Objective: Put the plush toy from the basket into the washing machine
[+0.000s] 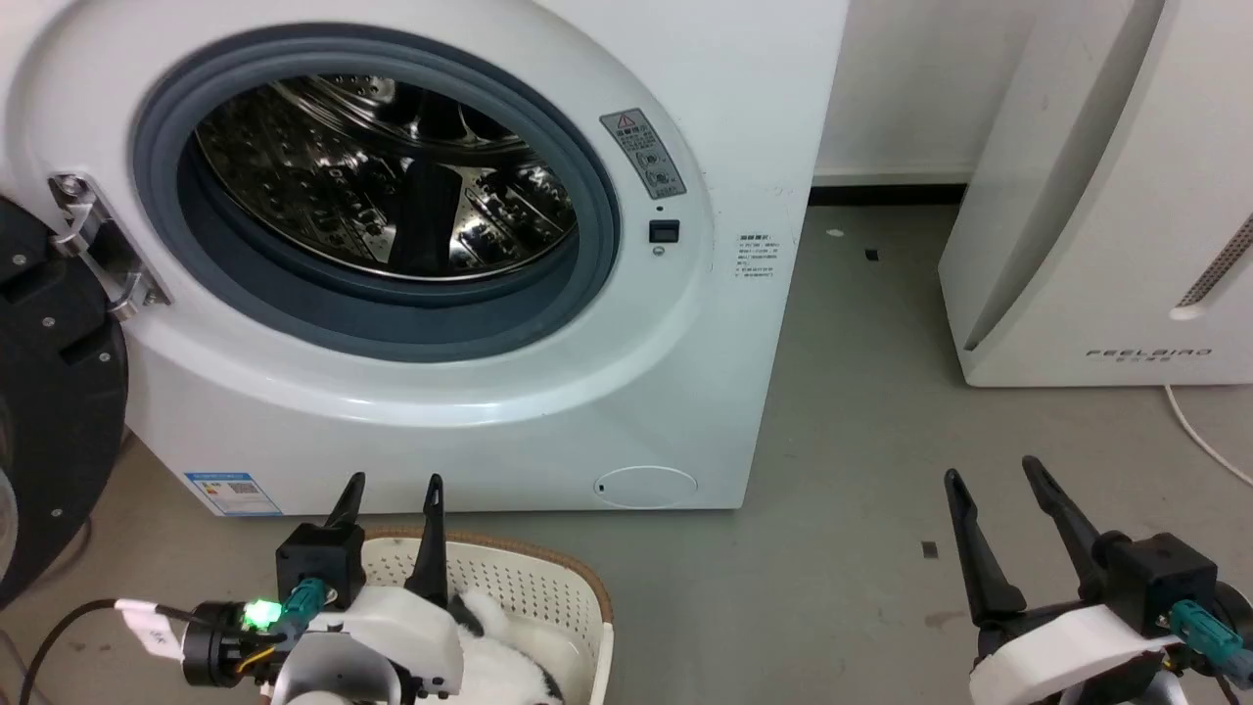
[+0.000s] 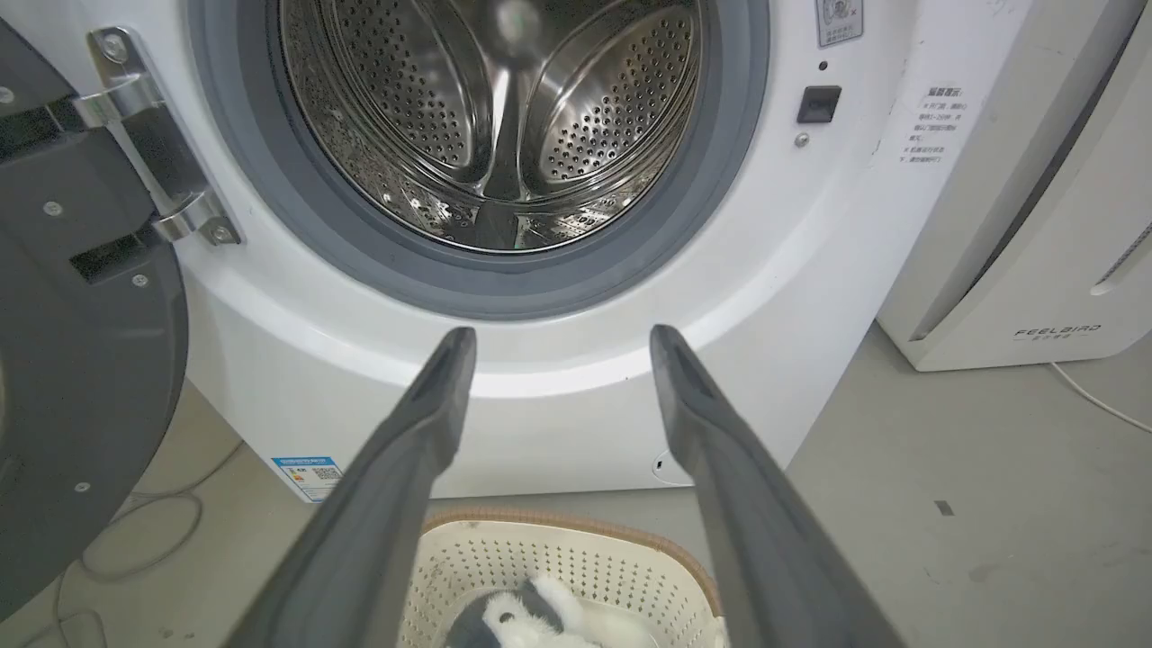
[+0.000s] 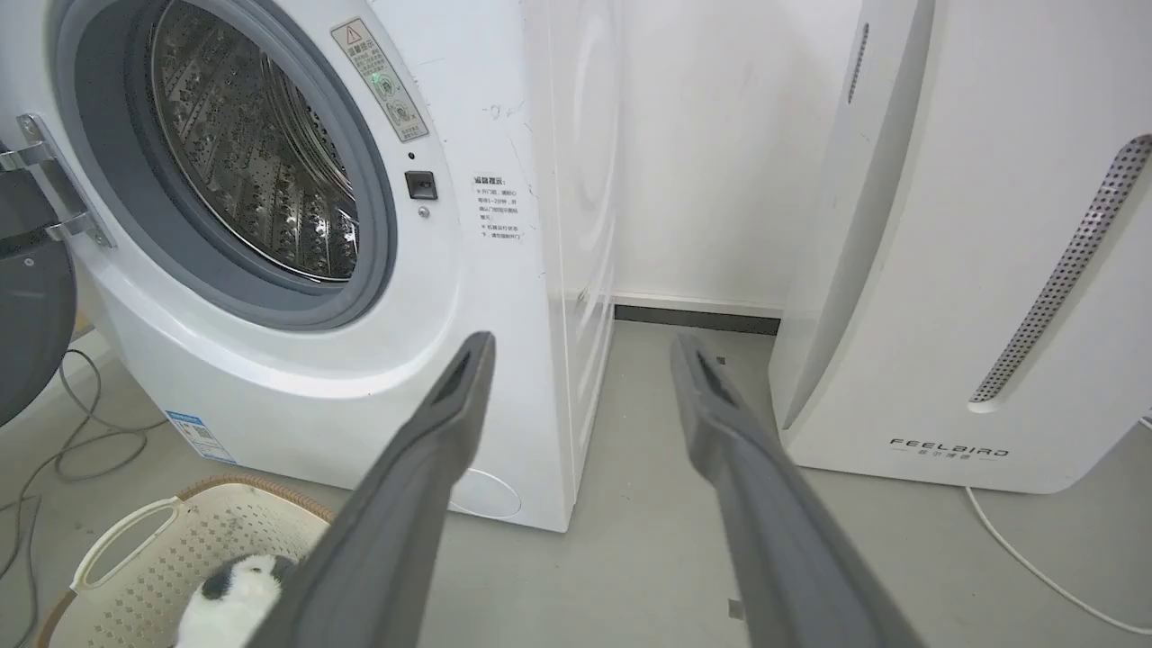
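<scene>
The white washing machine (image 1: pixel 489 411) stands ahead with its grey-ringed port and steel drum (image 1: pixel 382 176) exposed; its dark door (image 1: pixel 49 392) hangs swung out at the left. The cream basket (image 1: pixel 548 587) sits on the floor before it, and the panda plush toy (image 1: pixel 509 666) lies inside, also seen as plush toy (image 2: pixel 526 616) and plush toy (image 3: pixel 229 598). My left gripper (image 1: pixel 392 485) hovers open well above the basket, before the washer's front, nothing between its fingers. My right gripper (image 1: pixel 994 475) is open over bare floor at the lower right, holding nothing.
A white slanted FEELBIRD appliance (image 1: pixel 1106 196) stands at the right with a white cable (image 1: pixel 1204 431) trailing on the floor. Grey cables (image 3: pixel 54 441) lie by the washer's left foot. Grey floor (image 1: pixel 852 392) runs between the two machines to the wall.
</scene>
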Available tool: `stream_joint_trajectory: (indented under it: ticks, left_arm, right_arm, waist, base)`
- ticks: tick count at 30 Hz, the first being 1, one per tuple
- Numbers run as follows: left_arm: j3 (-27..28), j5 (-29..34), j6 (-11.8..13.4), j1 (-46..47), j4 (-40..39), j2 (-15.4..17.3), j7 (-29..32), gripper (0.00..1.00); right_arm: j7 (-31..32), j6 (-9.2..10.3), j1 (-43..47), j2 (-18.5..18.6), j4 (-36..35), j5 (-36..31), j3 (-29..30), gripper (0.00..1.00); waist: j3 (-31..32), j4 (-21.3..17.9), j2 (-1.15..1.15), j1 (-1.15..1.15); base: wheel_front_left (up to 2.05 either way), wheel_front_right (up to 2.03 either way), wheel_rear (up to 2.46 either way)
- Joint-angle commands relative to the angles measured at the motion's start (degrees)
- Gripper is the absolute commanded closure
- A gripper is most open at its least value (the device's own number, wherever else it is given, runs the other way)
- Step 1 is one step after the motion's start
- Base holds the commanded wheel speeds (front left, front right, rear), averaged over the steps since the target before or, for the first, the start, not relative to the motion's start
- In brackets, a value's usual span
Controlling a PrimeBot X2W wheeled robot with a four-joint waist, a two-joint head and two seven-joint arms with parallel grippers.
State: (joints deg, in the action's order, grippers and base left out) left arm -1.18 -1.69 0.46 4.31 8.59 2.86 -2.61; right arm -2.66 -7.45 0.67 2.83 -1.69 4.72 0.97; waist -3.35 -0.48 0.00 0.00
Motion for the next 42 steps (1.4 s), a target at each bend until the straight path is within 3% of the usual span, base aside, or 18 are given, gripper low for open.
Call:
stream_joint_trajectory:
  ticks: [1,22,42]
  left_arm:
    - [-0.2,-0.2,-0.2,1.4,1.1,0.1,-0.5,0.00]
    - [-1.3,-2.9,-1.9,12.7,19.4,2.1,0.8,0.00]
    - [-7.3,-1.0,-1.7,22.0,31.4,4.3,4.4,0.00]
  right_arm:
    - [-0.5,-0.01,-1.2,0.0,-0.5,0.6,0.1,0.00]
    - [-3.1,-0.01,-6.8,0.0,-4.0,4.3,1.2,0.00]
    - [-5.5,-0.02,-11.6,0.0,-9.1,6.6,3.8,0.00]
  waist:
    - [-0.6,-0.2,0.00,0.00]
    - [-14.0,-2.4,0.00,0.00]
    - [-28.1,-2.5,0.00,0.00]
  base:
    - [0.00,0.00,0.00]
    - [0.00,0.00,0.00]
    - [0.00,0.00,0.00]
